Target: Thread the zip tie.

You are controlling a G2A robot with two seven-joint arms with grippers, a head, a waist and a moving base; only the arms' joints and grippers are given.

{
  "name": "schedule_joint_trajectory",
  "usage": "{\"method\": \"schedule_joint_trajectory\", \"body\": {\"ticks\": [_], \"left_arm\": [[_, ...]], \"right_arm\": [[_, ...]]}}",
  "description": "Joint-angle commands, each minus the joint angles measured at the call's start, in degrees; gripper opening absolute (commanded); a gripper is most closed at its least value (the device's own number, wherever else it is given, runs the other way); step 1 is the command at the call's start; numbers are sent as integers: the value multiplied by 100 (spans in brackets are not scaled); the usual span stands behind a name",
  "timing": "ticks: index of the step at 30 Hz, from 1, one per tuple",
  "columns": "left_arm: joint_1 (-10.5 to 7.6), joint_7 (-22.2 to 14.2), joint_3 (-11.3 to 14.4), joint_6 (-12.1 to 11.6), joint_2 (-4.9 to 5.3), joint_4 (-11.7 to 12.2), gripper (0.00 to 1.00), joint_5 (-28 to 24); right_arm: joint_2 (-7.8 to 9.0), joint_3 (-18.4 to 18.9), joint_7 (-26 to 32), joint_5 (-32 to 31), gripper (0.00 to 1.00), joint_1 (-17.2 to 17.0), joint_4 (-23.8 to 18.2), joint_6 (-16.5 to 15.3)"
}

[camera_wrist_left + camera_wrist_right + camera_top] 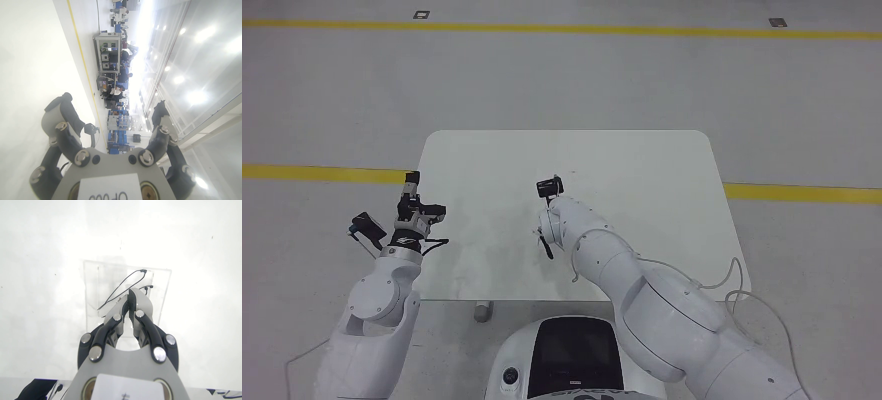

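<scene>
A clear plastic tray (166,283) lies on the white table (642,180). In it lie two thin black zip ties (121,286), side by side and crossing, their heads (144,271) at the far end. Two more black zip ties poke out from behind one finger. My right gripper (129,290) hangs just above the tray, shut, its fingertips together; I cannot tell whether anything is pinched between them. My left gripper (111,108) is open and holds nothing. It sits at the table's left edge (417,203), off to the side of the tray.
The right arm (582,235) stretches over the table's near middle. A yellow floor line (312,172) runs behind the table. Benches, racks and people stand far off in the room (115,75).
</scene>
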Motion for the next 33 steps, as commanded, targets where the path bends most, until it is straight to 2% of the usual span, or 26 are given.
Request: {"method": "schedule_joint_trajectory", "body": {"ticks": [1, 8, 20, 29, 33], "left_arm": [[0, 0, 0, 0, 0, 0, 100, 0], [0, 0, 0, 0, 0, 0, 100, 0], [0, 0, 0, 0, 0, 0, 100, 0], [0, 0, 0, 0, 0, 0, 100, 0], [0, 0, 0, 0, 0, 0, 100, 0]], "right_arm": [[-1, 1, -44, 10, 16, 0, 3, 0], [-6, 1, -134, 22, 20, 3, 18, 0], [-26, -10, -59, -109, 21, -12, -4, 0], [-30, -28, 58, -193, 21, -45, -38, 0], [-29, -33, 99, -217, 18, -57, -48, 0]]}}
